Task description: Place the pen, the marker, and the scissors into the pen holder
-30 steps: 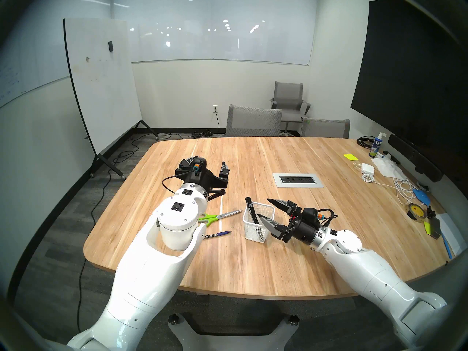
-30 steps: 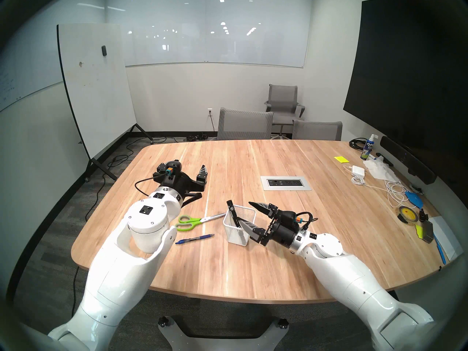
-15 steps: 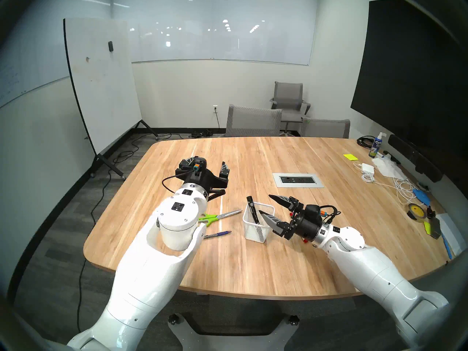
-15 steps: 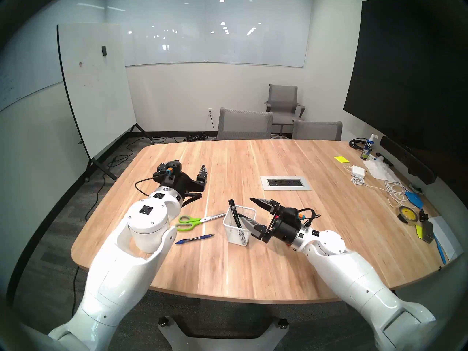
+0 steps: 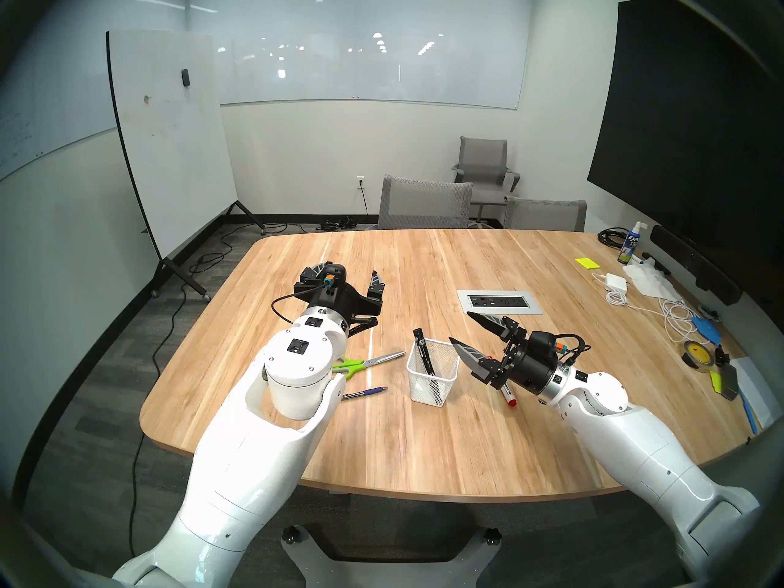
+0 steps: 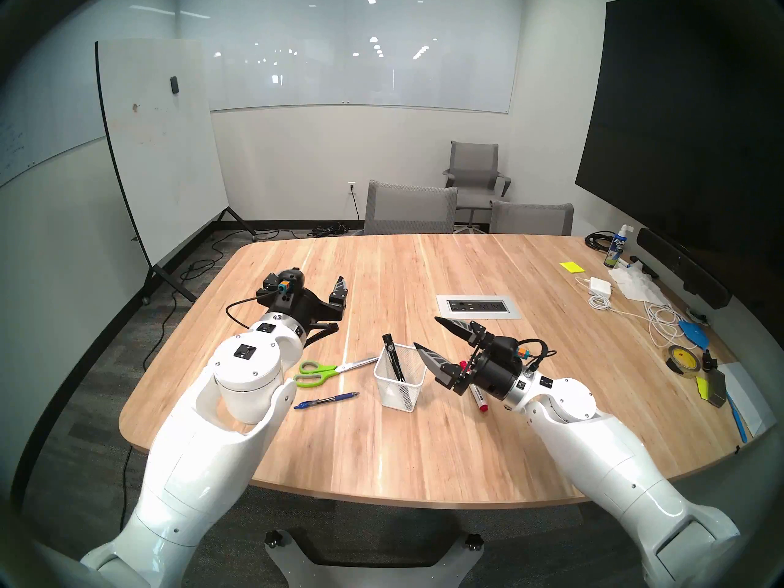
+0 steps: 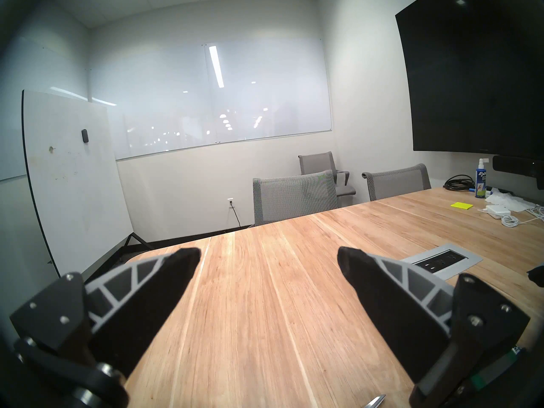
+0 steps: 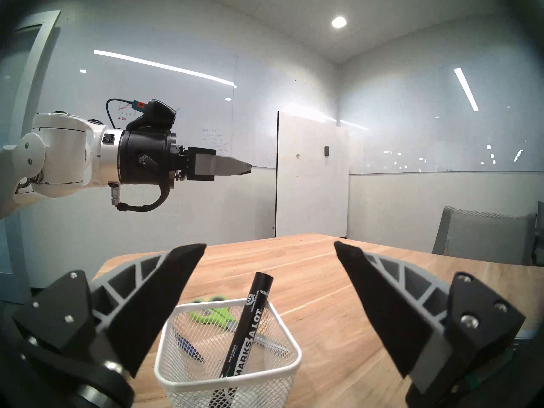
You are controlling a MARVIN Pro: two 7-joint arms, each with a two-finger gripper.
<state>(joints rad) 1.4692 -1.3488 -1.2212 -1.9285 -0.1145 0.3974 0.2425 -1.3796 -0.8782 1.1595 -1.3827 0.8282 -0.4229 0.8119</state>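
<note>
Right gripper (image 5: 460, 326) spread wide and empty just beside the pen holder (image 5: 432, 378), black marker (image 8: 245, 329) leaning upright inside, label legible only from the right wrist, left gripper (image 7: 268, 258) likewise parted and empty, scissors (image 6: 331, 370) and pen (image 6: 326, 401) flat beneath its arm, tips toward holder, red-capped marker (image 6: 477, 395) under right wrist.

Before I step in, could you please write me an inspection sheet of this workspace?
Surface: wooden table, with a power outlet panel set in it.
Job's things: black marker stands tilted in the pen holder; scissors and pen lie flat to its left; red-capped marker lies to its right, partly under the right arm.
Clutter: spray bottle, yellow sticky notes, tape roll along the right edge.
Grippers: left gripper and right gripper both have jaws open and empty.
Cables: white charger cable on the table; black cords on the floor.
Surroundings: whiteboard, grey chairs, dark screen.
</note>
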